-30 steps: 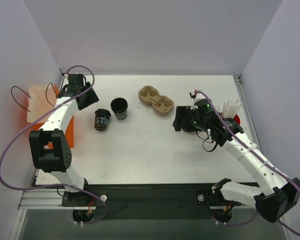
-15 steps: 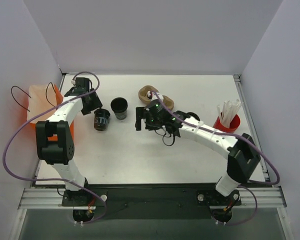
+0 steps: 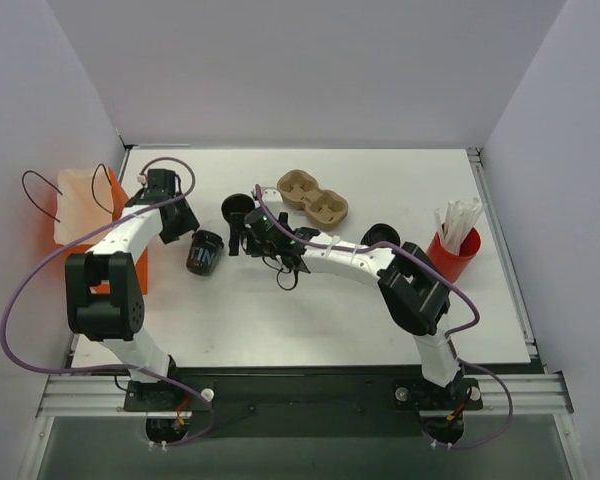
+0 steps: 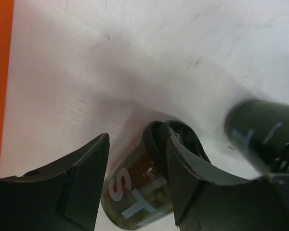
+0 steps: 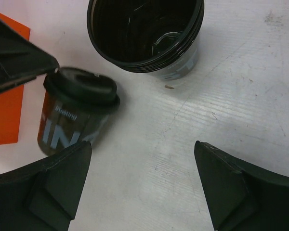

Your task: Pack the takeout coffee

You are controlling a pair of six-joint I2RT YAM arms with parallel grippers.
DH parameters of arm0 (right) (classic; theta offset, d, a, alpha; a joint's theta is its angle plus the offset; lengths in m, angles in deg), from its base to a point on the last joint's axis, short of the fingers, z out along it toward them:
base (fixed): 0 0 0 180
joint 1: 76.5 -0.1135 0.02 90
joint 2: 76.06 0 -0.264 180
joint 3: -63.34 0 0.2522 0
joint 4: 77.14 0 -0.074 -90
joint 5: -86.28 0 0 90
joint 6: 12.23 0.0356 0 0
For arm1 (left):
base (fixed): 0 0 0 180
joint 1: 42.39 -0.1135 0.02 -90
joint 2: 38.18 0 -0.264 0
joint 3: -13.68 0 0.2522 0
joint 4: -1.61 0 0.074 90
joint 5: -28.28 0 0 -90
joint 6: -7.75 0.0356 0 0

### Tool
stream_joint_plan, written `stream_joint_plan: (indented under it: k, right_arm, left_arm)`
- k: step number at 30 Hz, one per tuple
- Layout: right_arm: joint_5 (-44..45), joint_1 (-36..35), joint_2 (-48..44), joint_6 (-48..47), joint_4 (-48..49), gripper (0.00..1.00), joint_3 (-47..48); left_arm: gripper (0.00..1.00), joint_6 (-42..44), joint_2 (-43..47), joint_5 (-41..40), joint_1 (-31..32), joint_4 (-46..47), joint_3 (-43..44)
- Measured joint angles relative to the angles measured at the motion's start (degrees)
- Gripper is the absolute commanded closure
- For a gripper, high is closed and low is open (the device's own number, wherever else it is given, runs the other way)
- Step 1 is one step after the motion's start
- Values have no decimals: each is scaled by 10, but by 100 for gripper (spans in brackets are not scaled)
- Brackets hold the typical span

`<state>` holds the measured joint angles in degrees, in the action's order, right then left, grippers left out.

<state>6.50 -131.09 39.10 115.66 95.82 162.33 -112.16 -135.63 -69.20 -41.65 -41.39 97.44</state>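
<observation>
Two things changed in the last second.

Top view: your right gripper (image 3: 237,235) has swung left across the table. It now sits just beside the lidless cup (image 3: 237,205), jaws spread wide, nothing in them. Your left gripper (image 3: 185,232) has moved in on the takeout coffee (image 3: 204,255), which sits near the lidless cup. The coffee has slid slightly further from that cup. The orange bag (image 3: 138,270) is well apart from the lidless cup, beyond the coffee.

Left wrist: the fingers straddle the coffee's body, and one finger overlaps the lid rim. The jaws are narrower than a moment ago, but I can't tell if they've clamped yet. The lidless cup is at the view's edge, apart from the coffee.

Right wrist: the fingers are far apart with bare table between them. The coffee looks tilted, with a left finger right at its lid.

My read: the left grasp is the live step and the coffee is likely not secured yet. The right arm is now crowding the lidless cup, so watch for a knock.
</observation>
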Motion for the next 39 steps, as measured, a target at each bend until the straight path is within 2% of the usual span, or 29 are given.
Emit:
stream_joint_plan:
  k: [5,11,18,22,28,39]
  right_arm:
    - [0,-2,23,19,38,8,2]
    - [16,-16,32,109,49,10,-1]
    - [99,-83,12,227,26,9,-71]
    - [116,-116,11,266,15,9,-74]
    - [138,-129,12,278,30,9,-67]
    - [131,-130,66,254,85,12,17]
  left_arm:
    - [40,-11,17,4,0,-26,-61]
    - [40,-12,33,3,0,-48,-62]
    - [39,-2,76,-9,0,-68,-62]
    - [39,6,99,-10,0,-70,-66]
    - [39,15,108,-8,0,-78,-89]
    - [40,34,108,0,-3,-97,-114]
